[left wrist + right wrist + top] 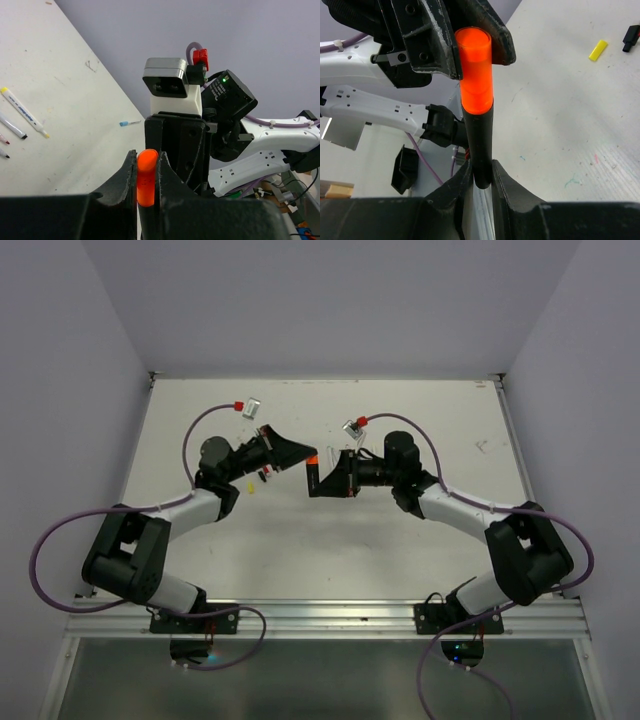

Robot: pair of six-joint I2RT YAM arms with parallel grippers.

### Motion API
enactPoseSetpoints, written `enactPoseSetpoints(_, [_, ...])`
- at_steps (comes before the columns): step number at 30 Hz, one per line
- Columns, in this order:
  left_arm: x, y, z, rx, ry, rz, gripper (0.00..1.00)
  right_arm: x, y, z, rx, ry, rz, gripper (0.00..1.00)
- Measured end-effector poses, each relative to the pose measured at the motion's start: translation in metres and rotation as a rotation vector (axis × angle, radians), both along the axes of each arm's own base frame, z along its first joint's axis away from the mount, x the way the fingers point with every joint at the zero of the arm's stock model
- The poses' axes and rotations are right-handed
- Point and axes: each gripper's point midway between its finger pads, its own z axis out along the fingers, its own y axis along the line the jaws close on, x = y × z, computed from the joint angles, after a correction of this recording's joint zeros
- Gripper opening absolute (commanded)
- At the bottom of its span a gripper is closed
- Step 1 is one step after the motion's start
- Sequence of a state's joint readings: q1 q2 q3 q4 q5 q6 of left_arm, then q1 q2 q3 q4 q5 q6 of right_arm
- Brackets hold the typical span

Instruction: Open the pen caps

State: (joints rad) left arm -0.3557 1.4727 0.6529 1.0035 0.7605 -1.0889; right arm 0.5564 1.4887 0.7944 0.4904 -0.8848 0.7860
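Left gripper (147,162): clamped on orange cap (146,182) | Right gripper (481,176): clamped on pen barrel (480,142), at the far end from the orange cap

The orange cap (475,70) is smooth plastic, half clear and glossy; the pen barrel (481,145) under it is black plastic with a softer shine. The fingers (172,185) of the left gripper (146,156) are black and matt – grainy, with pale scuffs on the edges. The table (580,130) is white and matt, finely ribbed in places. The arm shells (250,170) are glossy white plastic, the cable (190,50) smooth and rubbery, the rail (330,612) bare grey metal.
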Motion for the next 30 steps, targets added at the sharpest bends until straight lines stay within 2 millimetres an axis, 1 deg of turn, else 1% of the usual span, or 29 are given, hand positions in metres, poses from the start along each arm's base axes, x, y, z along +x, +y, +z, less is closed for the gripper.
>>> enactPoseSetpoints(2, [-0.001, 0.000, 0.002, -0.001, -0.004, 0.000, 0.00, 0.000, 0.000, 0.001, 0.003, -0.002, -0.001, 0.35])
enactPoseSetpoints(3, [-0.001, 0.001, 0.003, -0.002, -0.009, 0.001, 0.00, 0.001, 0.000, 0.001, 0.005, -0.001, -0.002, 0.36])
enactPoseSetpoints(9, [-0.005, 0.004, 0.014, -0.004, -0.036, 0.015, 0.00, 0.005, 0.003, 0.004, 0.023, -0.017, -0.005, 0.38])
enactPoseSetpoints(15, [-0.003, 0.007, 0.016, -0.009, -0.031, 0.051, 0.00, 0.008, 0.010, 0.010, 0.049, -0.025, -0.001, 0.38])
enactPoseSetpoints(18, [-0.004, 0.008, 0.012, -0.006, -0.022, 0.056, 0.00, 0.009, 0.013, 0.016, 0.068, -0.034, 0.003, 0.35])
enactPoseSetpoints(20, [-0.004, 0.009, 0.009, -0.004, -0.012, 0.059, 0.00, 0.009, 0.015, 0.020, 0.078, -0.043, 0.007, 0.26])
enactPoseSetpoints(21, [-0.004, 0.009, 0.009, -0.007, -0.007, 0.060, 0.00, 0.010, 0.016, 0.021, 0.081, -0.042, 0.008, 0.21])
enactPoseSetpoints(22, [-0.005, 0.009, 0.010, -0.009, -0.010, 0.060, 0.00, 0.010, 0.017, 0.020, 0.081, -0.037, 0.006, 0.06])
enactPoseSetpoints(23, [-0.005, 0.009, 0.011, -0.010, -0.011, 0.063, 0.00, 0.010, 0.018, 0.019, 0.083, -0.038, 0.009, 0.00])
enactPoseSetpoints(26, [-0.004, 0.011, 0.009, -0.012, 0.003, 0.071, 0.00, 0.010, 0.020, 0.019, 0.089, -0.035, 0.013, 0.00])
enactPoseSetpoints(27, [-0.004, 0.011, 0.009, -0.011, 0.005, 0.071, 0.08, 0.010, 0.020, 0.019, 0.090, -0.033, 0.013, 0.00])
enactPoseSetpoints(28, [-0.004, 0.011, 0.009, -0.011, 0.005, 0.071, 0.23, 0.010, 0.020, 0.019, 0.090, -0.032, 0.013, 0.00])
enactPoseSetpoints(30, [-0.004, 0.011, 0.008, -0.006, -0.001, 0.073, 0.36, 0.010, 0.020, 0.019, 0.090, -0.031, 0.014, 0.00])
